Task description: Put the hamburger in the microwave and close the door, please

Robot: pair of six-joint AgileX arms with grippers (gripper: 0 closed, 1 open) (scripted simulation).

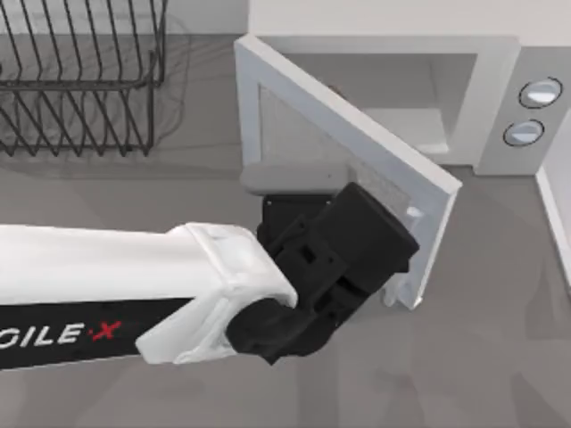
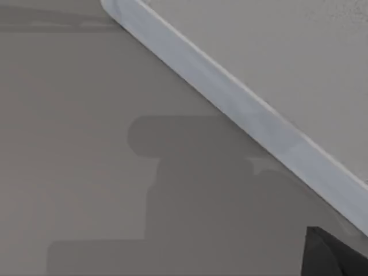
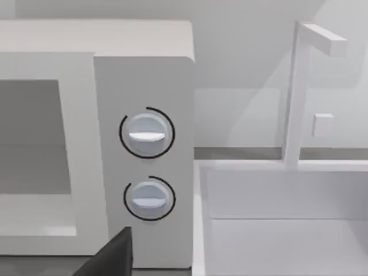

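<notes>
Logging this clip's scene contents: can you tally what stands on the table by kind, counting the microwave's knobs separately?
Large white boxy microwave, its white door partly open: 1
Round silver-blue knobs: 2
Black wire dish rack: 1
White sink basin with upright faucet: 1
Total: 5
The left arm's gripper sits at the door's free edge.

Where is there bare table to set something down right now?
Bare table lies toward the right, between the half-open door and the white sink edge. Another patch sits below the dish rack. The left pincer crowds the door's free edge.
</notes>
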